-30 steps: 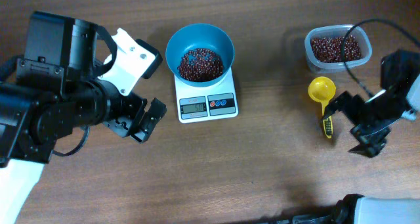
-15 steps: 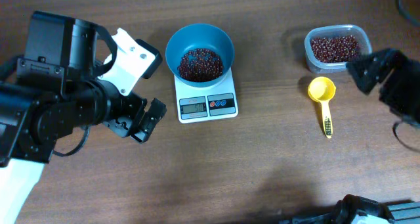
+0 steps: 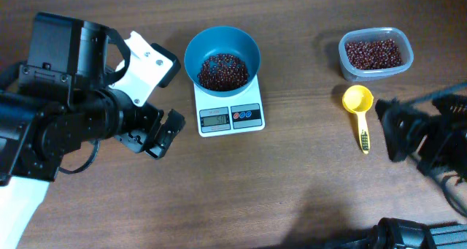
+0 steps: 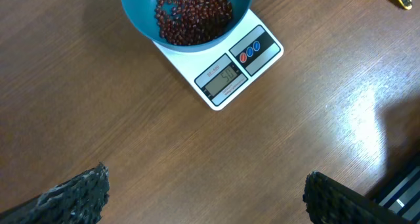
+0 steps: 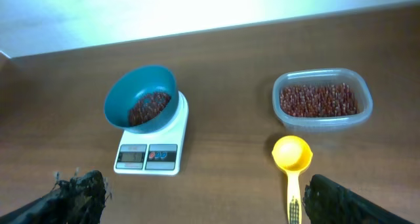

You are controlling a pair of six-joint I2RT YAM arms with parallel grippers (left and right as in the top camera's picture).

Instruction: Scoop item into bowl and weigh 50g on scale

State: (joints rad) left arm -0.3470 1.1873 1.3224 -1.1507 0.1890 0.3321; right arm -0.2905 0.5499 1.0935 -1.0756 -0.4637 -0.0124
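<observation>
On the brown wooden table (image 3: 306,176) stands the scale (image 3: 231,117).

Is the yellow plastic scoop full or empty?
Empty: the yellow plastic scoop lies on the wooden table, its cup showing only bare yellow.

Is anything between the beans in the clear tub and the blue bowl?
Nothing visible. Bare wooden table separates the clear plastic tub of red-brown beans from the teal plastic bowl; the yellow scoop lies off that line.

We see a brown wood-grain counter (image 3: 306,169) filling the overhead view. Beyond its far edge lies a pale, brightly lit surface (image 5: 197,7), and soft glare streaks the wood.
</observation>
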